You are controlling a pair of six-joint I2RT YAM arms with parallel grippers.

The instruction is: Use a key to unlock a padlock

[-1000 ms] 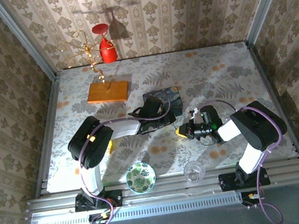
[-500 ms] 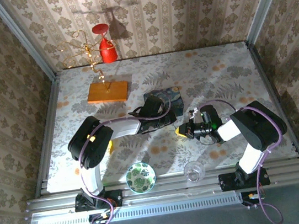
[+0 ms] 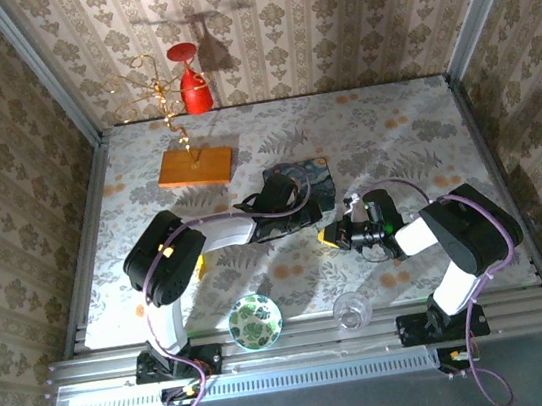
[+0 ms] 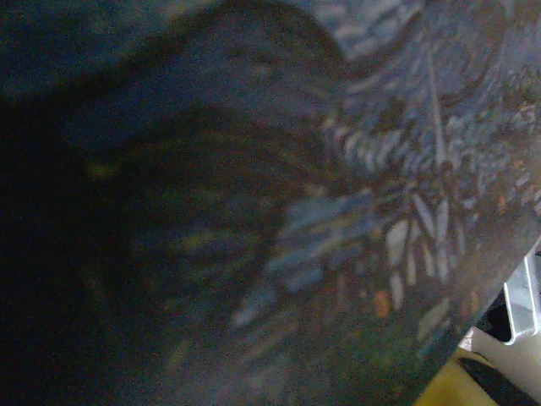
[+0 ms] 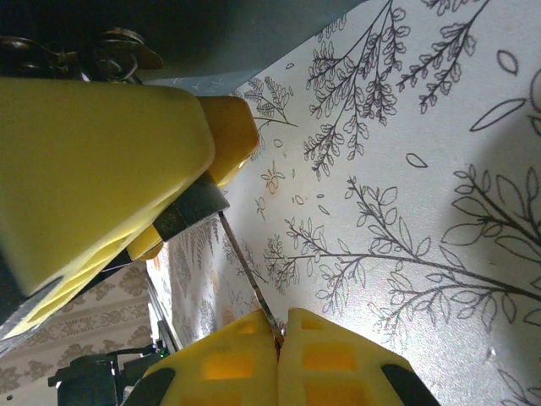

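My right gripper point(image 5: 277, 326) is shut on the key point(image 5: 245, 266), a thin metal blade. The blade runs up and left from the yellow fingertips into the small grey padlock point(image 5: 190, 207). The yellow fingers of my left gripper point(image 3: 312, 223) clamp that padlock from both sides. A small ring and metal bits point(image 5: 118, 51) hang behind those fingers. From above, the two grippers meet tip to tip just in front of the blue painted tin point(image 3: 304, 183), with my right gripper point(image 3: 338, 236) coming from the right. The left wrist view is a dark blur of the tin's painted surface point(image 4: 380, 169).
A wooden block point(image 3: 195, 165) with a gold wire stand sits at the back left, with a red wine glass hanging upside down on it. A patterned bowl point(image 3: 255, 321) and a clear glass point(image 3: 351, 310) stand at the table's near edge between the arm bases.
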